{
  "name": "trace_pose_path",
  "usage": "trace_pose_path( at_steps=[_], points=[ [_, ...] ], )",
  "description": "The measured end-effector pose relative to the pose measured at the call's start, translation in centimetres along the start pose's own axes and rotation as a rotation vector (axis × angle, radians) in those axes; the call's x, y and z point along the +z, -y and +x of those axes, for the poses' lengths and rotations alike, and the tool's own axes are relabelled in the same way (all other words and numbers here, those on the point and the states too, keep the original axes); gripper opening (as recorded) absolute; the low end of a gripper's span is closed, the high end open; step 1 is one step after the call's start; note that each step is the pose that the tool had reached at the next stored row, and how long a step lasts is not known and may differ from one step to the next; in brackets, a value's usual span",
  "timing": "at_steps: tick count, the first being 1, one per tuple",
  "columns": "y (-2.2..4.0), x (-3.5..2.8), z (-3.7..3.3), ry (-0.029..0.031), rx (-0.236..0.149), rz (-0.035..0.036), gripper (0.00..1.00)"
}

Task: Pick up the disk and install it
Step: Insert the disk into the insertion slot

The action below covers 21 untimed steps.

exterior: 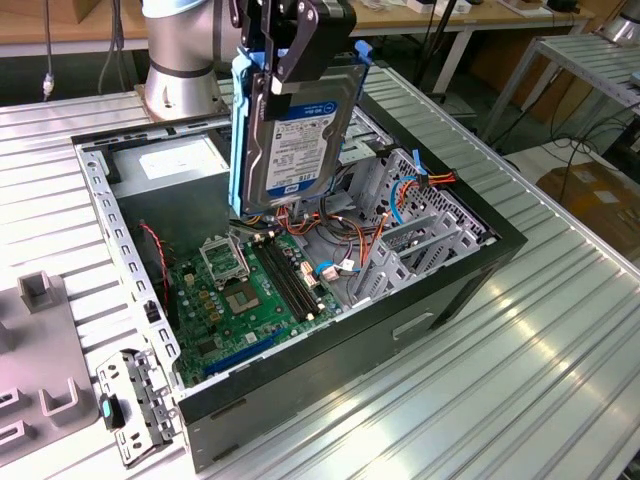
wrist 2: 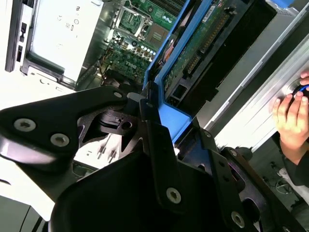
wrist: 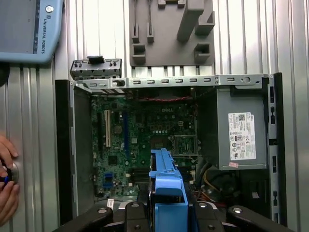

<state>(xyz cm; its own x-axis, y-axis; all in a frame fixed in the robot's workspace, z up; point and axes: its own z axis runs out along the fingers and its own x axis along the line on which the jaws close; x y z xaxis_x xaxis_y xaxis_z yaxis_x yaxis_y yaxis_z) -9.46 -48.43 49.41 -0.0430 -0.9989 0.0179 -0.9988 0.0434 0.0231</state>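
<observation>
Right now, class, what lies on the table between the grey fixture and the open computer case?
In the exterior view, a loose metal bracket with a teal clip lies between the grey fixture and the computer case.

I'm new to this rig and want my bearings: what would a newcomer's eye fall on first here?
The disk, a hard drive in a bright blue carrier, hangs upright in the gripper above the open computer case in the exterior view. Beneath it lies the green motherboard. In the second wrist view, a person's hand rests on the metal table near the case.
</observation>
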Motion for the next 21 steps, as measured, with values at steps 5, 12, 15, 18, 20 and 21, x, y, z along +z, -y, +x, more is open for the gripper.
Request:
trace_pose_path(
  at_steps=[5, 12, 15, 18, 20, 21],
  points=[
    [0.15, 0.08, 1.59, 0.0001, 0.0, 0.0001, 0.37],
    [1.75, 0.1, 2.02, -0.0007, 0.0, 0.0001, 0.37],
    [3.8, 0.1, 1.96, -0.0008, 0.0, 0.0, 0.37],
    [5.14, 0.11, 1.91, -0.0008, 0.0, 0.0001, 0.37],
    [6.08, 0.11, 1.88, -0.0008, 0.0, 0.0001, 0.37],
    [6.34, 0.11, 1.87, -0.0009, 0.0, 0.0001, 0.37]
  ],
)
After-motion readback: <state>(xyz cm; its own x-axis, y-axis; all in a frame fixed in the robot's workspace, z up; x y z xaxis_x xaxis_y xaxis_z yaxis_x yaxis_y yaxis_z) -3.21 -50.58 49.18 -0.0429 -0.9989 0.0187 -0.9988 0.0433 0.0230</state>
